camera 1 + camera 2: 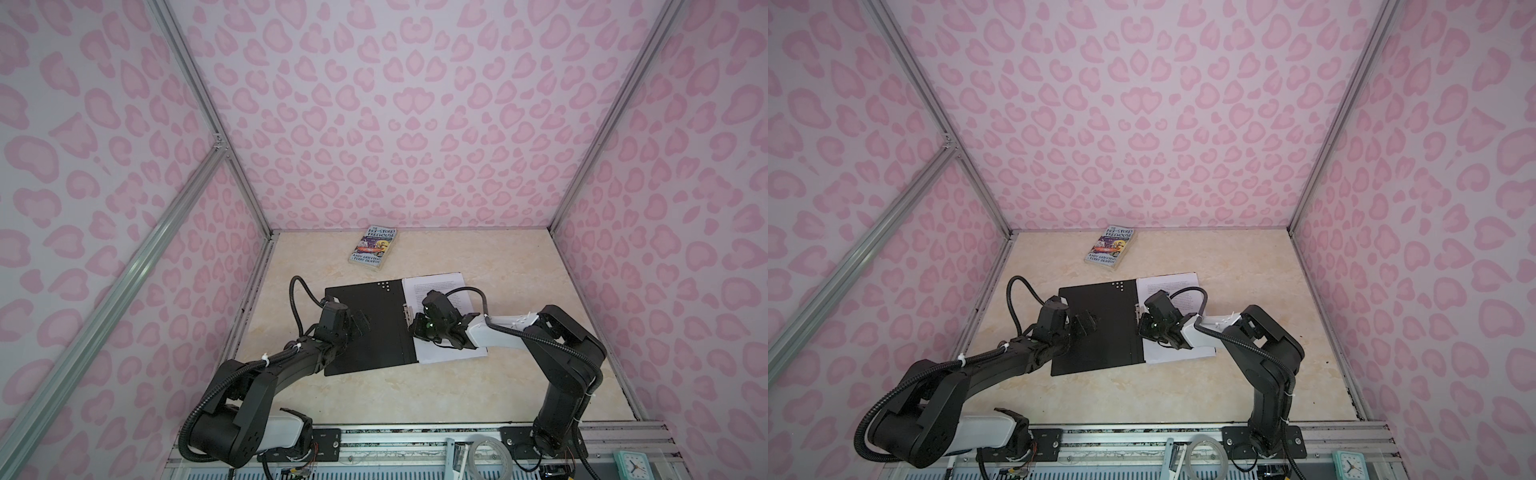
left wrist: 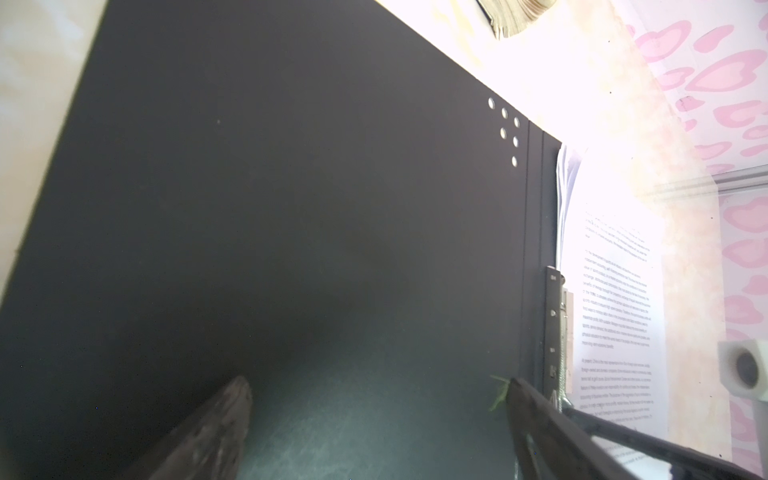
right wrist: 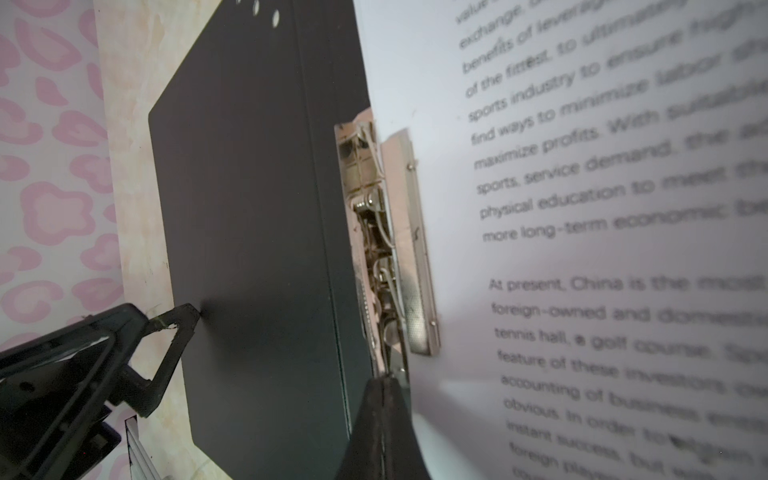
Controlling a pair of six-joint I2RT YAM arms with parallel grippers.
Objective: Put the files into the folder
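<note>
Open folder (image 1: 374, 345), files (image 1: 436, 284) half hidden
My right arm (image 1: 561, 332) masks most of the files, lying on the folder's 3 o'clock half on the tabletop (image 1: 519, 374); left end effector (image 1: 358, 326) spread wide over the black flap, right end effector (image 3: 384, 382) pinched closed at the clip (image 3: 409, 232), print blurred.

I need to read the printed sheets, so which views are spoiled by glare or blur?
Left wrist view: glare whitens the far end of the files and the table beyond; the folder is dark. Right wrist view: print is large, readable mid-page, blurring toward the frame edge. Both top views: evenly lit, print too small to read.
</note>
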